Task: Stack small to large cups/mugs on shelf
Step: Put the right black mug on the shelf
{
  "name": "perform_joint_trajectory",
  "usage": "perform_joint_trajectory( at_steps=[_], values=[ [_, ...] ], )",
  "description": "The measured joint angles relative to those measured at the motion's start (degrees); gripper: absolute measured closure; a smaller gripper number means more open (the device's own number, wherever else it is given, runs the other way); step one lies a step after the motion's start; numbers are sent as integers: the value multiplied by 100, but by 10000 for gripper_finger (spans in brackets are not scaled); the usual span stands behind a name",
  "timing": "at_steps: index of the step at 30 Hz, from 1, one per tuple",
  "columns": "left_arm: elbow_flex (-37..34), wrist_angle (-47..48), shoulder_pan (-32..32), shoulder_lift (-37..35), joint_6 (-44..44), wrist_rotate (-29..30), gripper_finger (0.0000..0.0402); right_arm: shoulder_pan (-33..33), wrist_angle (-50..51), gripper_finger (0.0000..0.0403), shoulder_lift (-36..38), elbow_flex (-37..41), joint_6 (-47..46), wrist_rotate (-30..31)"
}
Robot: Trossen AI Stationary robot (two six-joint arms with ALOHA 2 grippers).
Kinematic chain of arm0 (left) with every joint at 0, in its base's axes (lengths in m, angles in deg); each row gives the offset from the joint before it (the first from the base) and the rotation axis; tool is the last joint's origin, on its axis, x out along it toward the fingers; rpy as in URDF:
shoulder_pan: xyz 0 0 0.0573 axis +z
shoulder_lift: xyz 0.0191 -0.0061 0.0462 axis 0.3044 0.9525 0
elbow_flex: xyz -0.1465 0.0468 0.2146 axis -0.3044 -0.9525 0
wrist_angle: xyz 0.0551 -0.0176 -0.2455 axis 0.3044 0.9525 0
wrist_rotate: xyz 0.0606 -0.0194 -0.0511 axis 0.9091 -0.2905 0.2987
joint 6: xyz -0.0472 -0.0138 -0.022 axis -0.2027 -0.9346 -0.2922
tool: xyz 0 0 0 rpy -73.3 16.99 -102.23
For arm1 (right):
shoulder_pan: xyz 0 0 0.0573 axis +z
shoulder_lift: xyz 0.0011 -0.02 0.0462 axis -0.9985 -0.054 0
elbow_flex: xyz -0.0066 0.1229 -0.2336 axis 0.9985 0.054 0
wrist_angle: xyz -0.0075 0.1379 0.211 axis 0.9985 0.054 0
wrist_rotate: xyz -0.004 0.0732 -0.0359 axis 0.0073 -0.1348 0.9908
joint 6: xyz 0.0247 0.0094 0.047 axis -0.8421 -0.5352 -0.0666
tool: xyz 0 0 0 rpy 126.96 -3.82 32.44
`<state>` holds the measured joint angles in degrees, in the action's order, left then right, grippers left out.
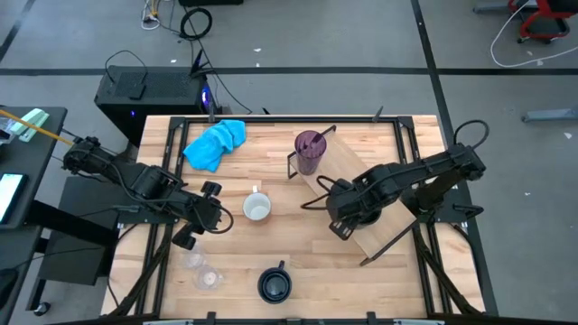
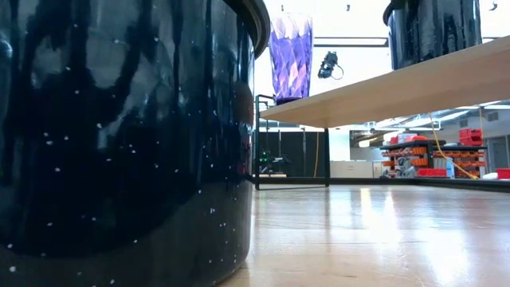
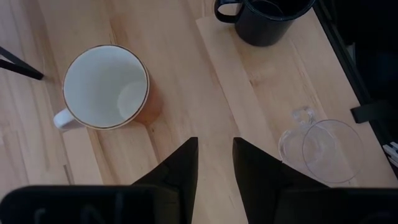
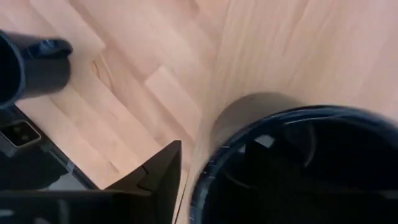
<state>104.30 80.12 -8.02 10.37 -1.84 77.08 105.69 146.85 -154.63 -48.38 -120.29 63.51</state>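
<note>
Low view crowded by one navy mug (image 2: 119,135), parked on the table (image 1: 316,271) at the near edge, not yet shelved. Just beside it, two clear glasses (image 1: 203,271), also waiting. Further in, left gripper (image 3: 215,144) hovering slightly spread and empty beside the white mug (image 1: 257,208). Across from it, right gripper (image 1: 341,219) down over the second navy mug (image 4: 298,162) on the shelf (image 1: 339,168); letting go. At the board's far end, purple tumbler (image 1: 310,152) standing upright. Two of six up, four left, by the look of it. Beyond, blue cloth (image 1: 215,144), clear of the route; black frame wires to dodge.
</note>
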Motion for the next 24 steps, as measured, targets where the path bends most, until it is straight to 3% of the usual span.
perform_joint_trajectory(
  at_steps=[9, 17, 24],
  values=[
    [0, 4, 0, 0, 11, 0, 294, 169, 95, 179, 682, -4, -82, 889],
    [0, 9, 0, 0, 11, 0, 294, 548, 595, 195, 832, 51, 359, 1150],
    [0, 2, 0, 2, 149, 0, 294, 652, 588, 214, 1141, 457, 33, 1168]
  ],
)
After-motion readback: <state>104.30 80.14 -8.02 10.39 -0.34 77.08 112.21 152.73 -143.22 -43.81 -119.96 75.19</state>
